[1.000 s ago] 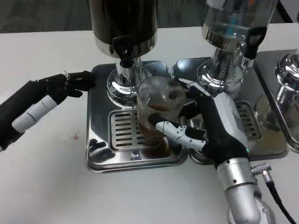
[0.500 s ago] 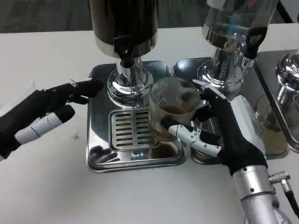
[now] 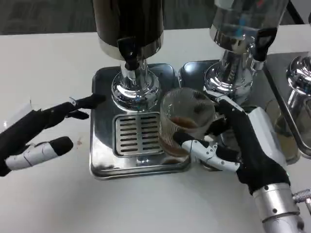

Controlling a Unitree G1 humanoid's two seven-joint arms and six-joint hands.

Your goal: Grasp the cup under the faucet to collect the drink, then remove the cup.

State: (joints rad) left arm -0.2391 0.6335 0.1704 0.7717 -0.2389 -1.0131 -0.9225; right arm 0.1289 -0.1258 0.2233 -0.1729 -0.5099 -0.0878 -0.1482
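Right robot hand (image 3: 243, 145) gripping ribbed cup (image 3: 184, 124) (brown drink inside) beside drip tray (image 3: 104, 165), left robot hand (image 3: 43, 133) open, fingers spread

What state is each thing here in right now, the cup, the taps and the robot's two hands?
Cup: held by the right hand, off the grate, some brown drink inside.
Right hand: gripping the cup.
Left hand: holding nothing, fingers apart, beside the tray.
Dark tap: no drink flowing.
Drip tray: grate bare.
Clear dispenser: upright, nothing under its tap.
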